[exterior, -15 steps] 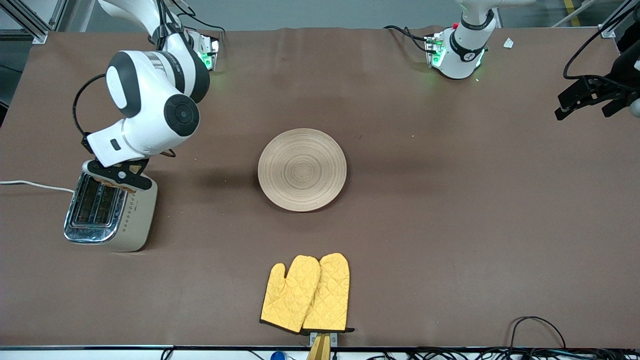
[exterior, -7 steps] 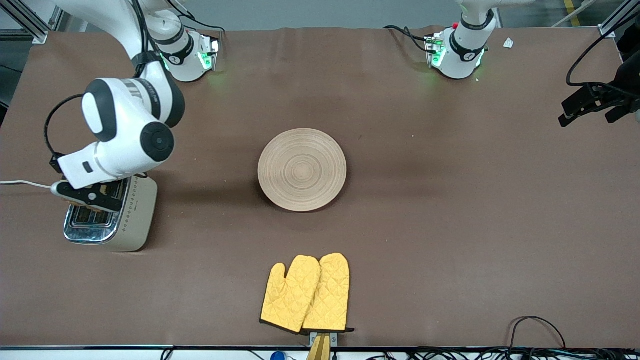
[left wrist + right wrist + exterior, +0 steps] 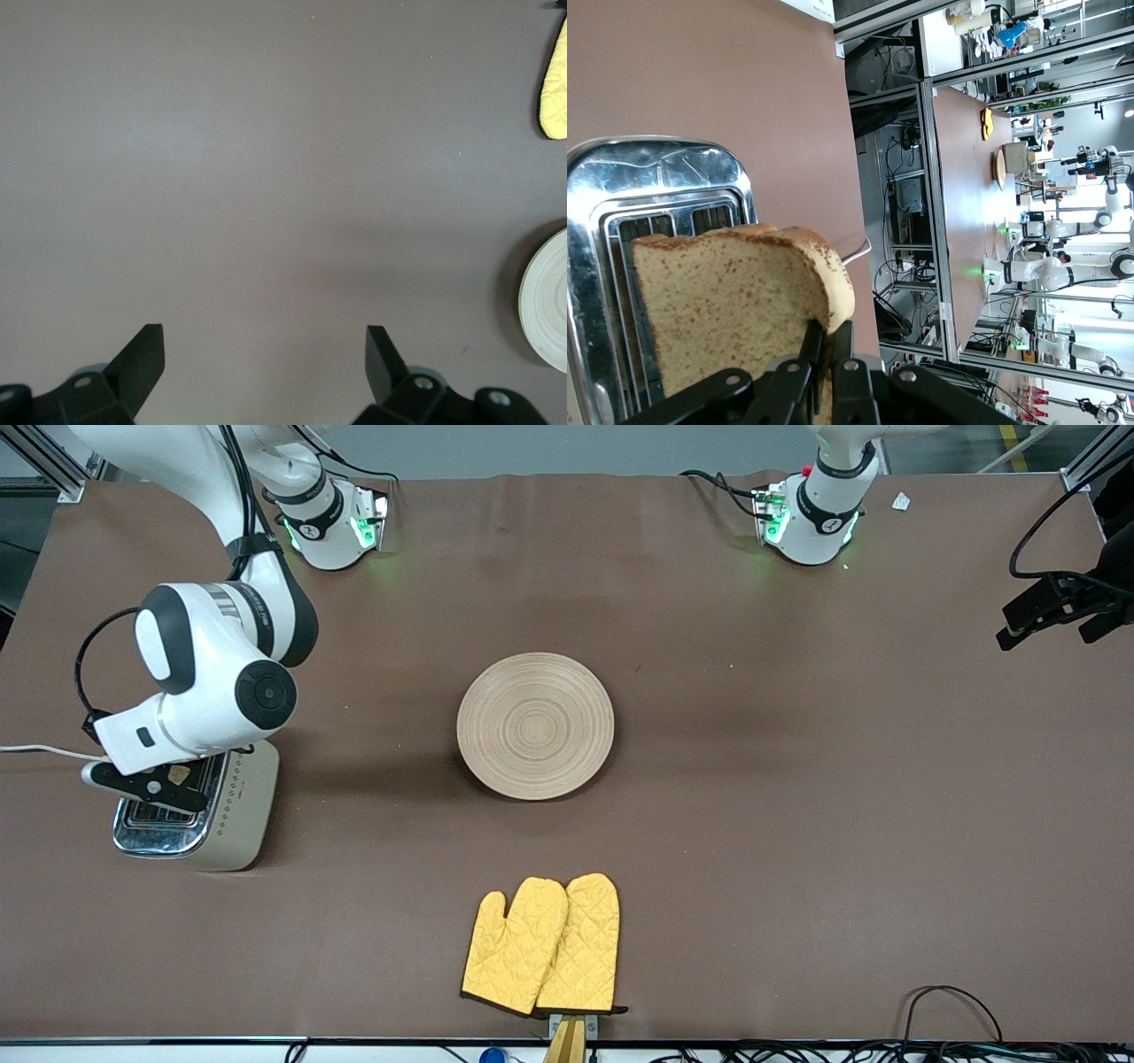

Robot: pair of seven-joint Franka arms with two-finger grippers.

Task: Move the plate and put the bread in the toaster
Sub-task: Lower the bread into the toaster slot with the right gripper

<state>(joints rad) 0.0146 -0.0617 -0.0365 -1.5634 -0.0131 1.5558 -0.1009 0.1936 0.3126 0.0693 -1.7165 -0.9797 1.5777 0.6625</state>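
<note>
My right gripper (image 3: 146, 784) hangs over the toaster (image 3: 190, 810), which stands at the right arm's end of the table (image 3: 797, 824) with its chrome top and two slots facing up. The fingers are closed on the bread (image 3: 735, 305), pinching one edge of the speckled slice; in the right wrist view the slice stands upright above the slots, not yet inside either one. A white cord (image 3: 53, 753) runs from the toaster toward the table's edge.

The plate (image 3: 535, 725) lies flat near the middle of the table, well apart from the toaster. A pair of yellow oven mitts (image 3: 542, 946) lies nearer the front camera than the plate.

My left gripper (image 3: 264, 354) waits over bare table at the left arm's end, its fingers spread wide and holding nothing.
</note>
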